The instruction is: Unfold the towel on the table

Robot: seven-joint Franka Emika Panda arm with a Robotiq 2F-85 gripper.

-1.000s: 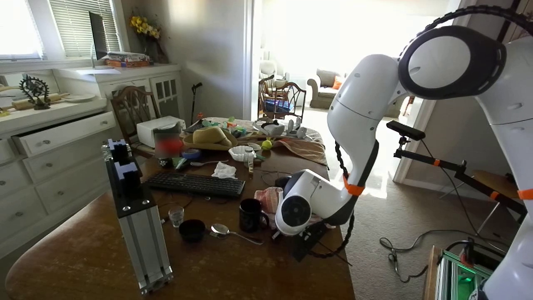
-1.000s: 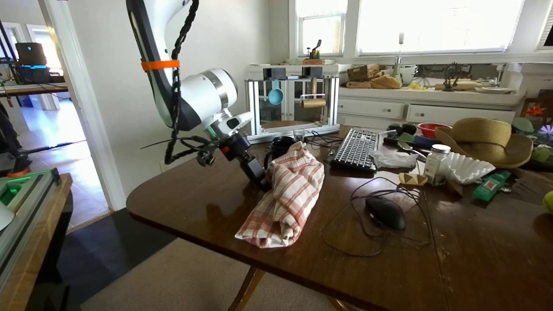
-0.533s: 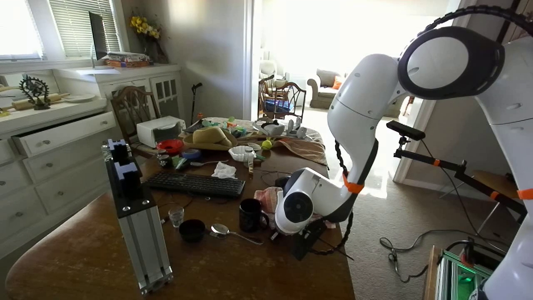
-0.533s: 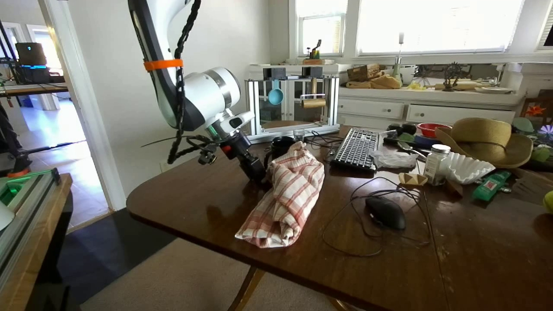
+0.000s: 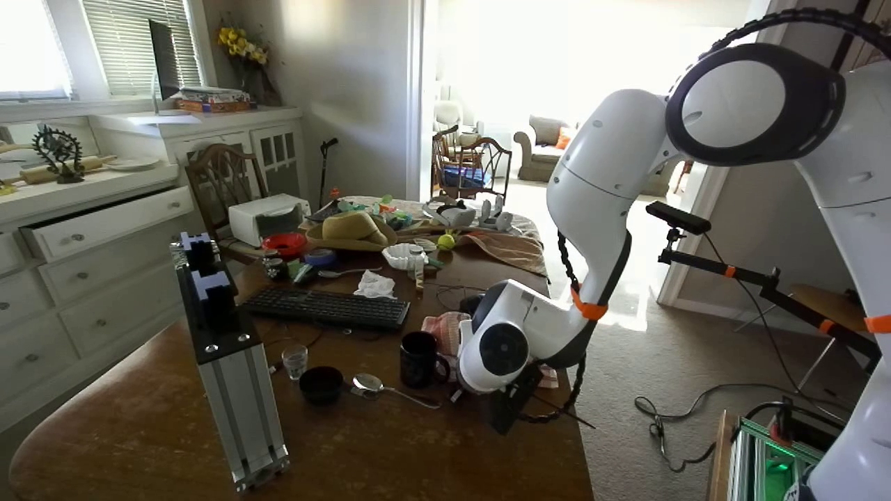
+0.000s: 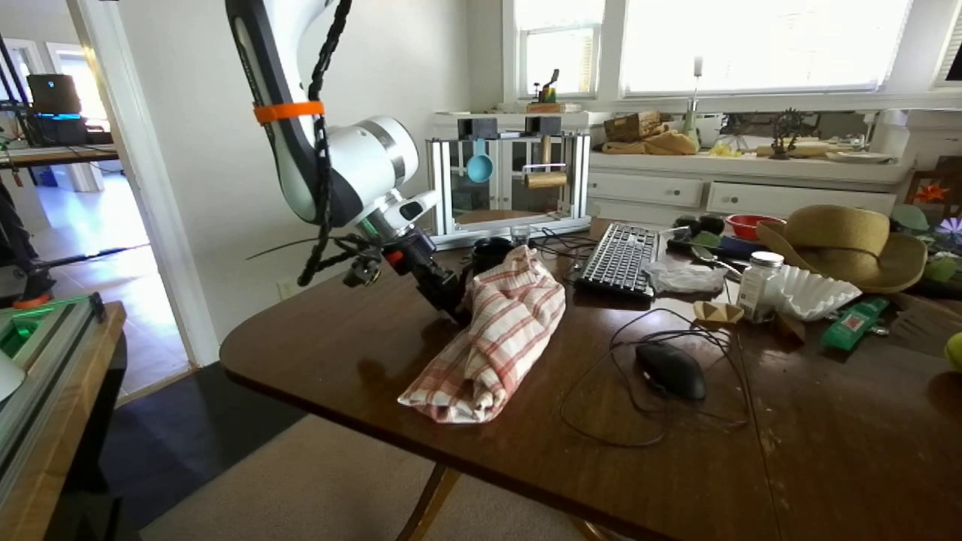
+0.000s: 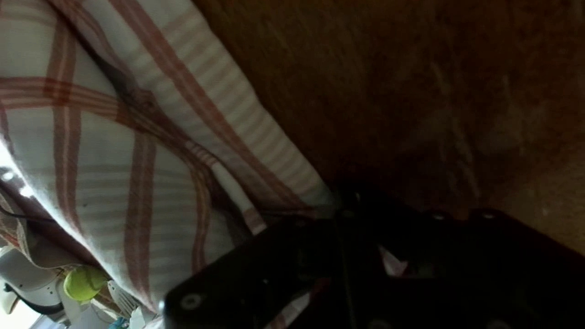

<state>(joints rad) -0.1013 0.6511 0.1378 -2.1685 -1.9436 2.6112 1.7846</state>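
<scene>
In an exterior view the worktop (image 6: pixel 323 338) is filling the lower half, carrying the bunched towel (image 6: pixel 500 338) at centre. The jaws, we are judging, are pinching its edge, lower middle of the wrist view. With folds clinging, our pulling could be dragging it bodily against the mug (image 5: pixel 416 360) just beside. Darkness is hiding how much we are gripping.

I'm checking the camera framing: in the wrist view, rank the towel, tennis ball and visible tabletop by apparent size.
Largest: towel and visible tabletop, too alike to rank.
Smallest, by far: tennis ball, lying farther off.
</scene>
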